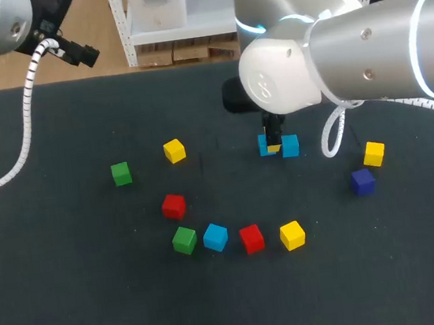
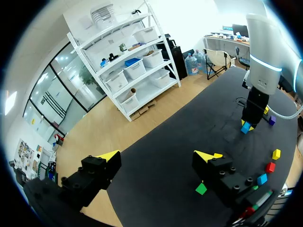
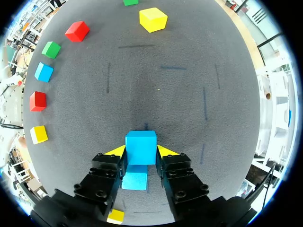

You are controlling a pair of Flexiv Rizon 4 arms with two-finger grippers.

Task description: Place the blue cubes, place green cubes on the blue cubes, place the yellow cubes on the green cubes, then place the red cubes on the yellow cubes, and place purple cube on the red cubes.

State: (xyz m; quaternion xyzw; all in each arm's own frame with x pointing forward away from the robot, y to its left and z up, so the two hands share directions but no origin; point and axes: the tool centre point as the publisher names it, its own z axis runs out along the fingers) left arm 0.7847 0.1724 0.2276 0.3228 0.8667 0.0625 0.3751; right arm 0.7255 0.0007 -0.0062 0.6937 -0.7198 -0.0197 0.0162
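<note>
My right gripper is shut on a blue cube, its yellow tips pressing the cube's two sides just above the black mat. A second blue cube lies just to the right of it, under the gripper. In the head view the right gripper stands right of the table's middle, with blue showing on both sides of its fingers. My left gripper is open and empty, high over the table's far left edge. A purple cube and a yellow cube lie to the right.
Loose cubes in front: red, green, blue, red, yellow. Further left lie a yellow cube and a green cube. My right arm's bulky wrist hangs over the mat's back middle.
</note>
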